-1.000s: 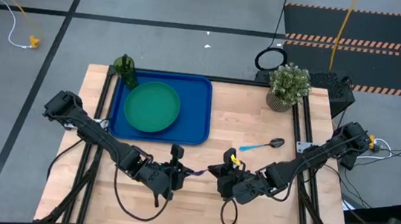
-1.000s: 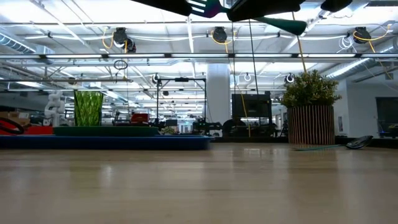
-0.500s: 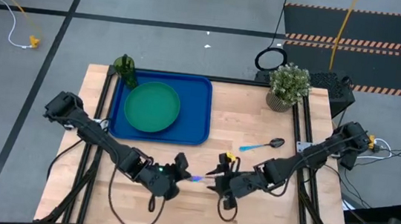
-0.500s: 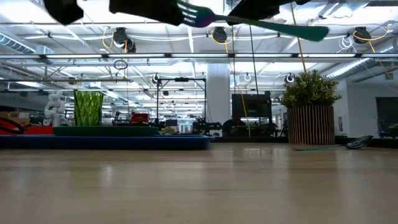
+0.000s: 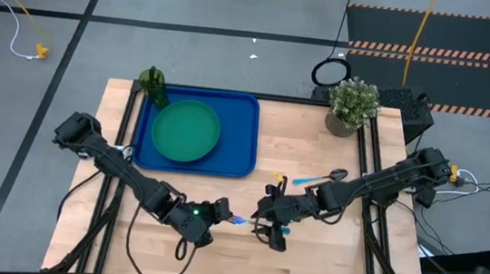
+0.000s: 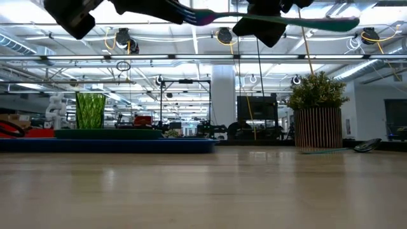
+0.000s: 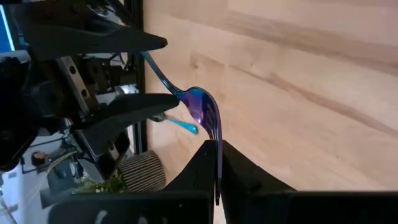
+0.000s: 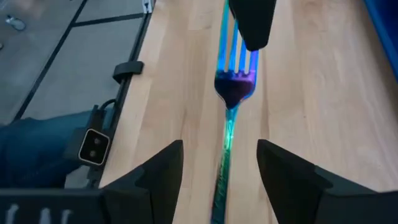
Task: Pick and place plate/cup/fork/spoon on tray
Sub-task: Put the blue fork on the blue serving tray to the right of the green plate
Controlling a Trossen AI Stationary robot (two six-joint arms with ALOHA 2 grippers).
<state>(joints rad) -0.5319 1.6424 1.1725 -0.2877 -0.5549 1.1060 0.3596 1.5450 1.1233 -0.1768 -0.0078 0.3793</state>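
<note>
Your left gripper (image 5: 221, 217) pinches the fork (image 7: 198, 106) by its tines, in the air just off the tray's (image 5: 241, 132) near corner. Your right gripper (image 5: 265, 219) has its jaws wide, holding nothing. Keep the pinch tight until your right gripper closes on the handle, then open the left.

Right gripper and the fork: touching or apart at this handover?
Apart. In the right wrist view the right gripper has its fingers spread with bare gaps either side of the fork handle; the left gripper pinches the tines.
</note>
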